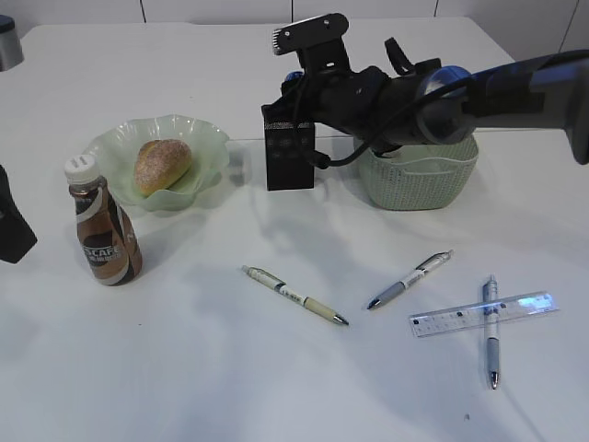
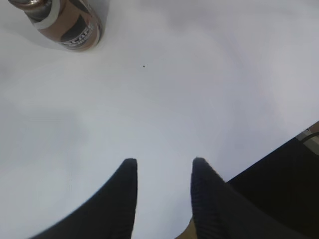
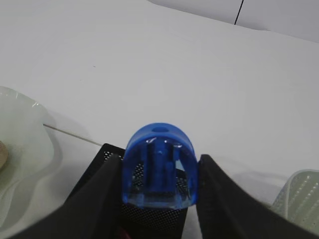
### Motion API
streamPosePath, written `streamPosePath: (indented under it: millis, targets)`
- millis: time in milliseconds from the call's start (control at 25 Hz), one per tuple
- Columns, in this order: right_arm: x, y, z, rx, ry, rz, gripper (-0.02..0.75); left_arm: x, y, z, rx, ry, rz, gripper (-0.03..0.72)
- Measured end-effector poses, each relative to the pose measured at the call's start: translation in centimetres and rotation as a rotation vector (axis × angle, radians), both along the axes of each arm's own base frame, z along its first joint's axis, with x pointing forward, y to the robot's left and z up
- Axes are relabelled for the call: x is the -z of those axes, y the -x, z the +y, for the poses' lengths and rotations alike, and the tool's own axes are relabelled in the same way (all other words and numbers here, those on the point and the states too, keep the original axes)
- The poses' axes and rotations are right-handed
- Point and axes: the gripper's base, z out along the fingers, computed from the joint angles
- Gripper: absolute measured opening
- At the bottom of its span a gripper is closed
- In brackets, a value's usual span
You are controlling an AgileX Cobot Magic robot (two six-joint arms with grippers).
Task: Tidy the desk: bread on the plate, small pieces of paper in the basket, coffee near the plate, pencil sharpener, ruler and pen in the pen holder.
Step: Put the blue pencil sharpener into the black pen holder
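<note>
My right gripper is shut on a blue translucent pencil sharpener, held just above the mouth of the black mesh pen holder. The bread lies in the wavy pale green plate. To the plate's front left the coffee stands upright. Three pens lie on the desk, the last one across the clear ruler. My left gripper is open and empty above bare desk near the coffee. The small pieces of paper are out of view.
The sage-green basket stands right of the pen holder, partly behind my right arm. A grey part of my left arm shows at the far left corner. The desk's dark edge shows in the left wrist view.
</note>
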Motion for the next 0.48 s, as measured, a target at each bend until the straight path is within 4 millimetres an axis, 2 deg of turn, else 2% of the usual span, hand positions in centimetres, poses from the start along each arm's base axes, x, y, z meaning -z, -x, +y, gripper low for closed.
streamPosePath:
  millis: [480]
  targets:
    - [0.17, 0.1, 0.16, -0.019, 0.0, 0.02, 0.341, -0.01, -0.02, -0.01, 0.0, 0.001, -0.002, 0.25]
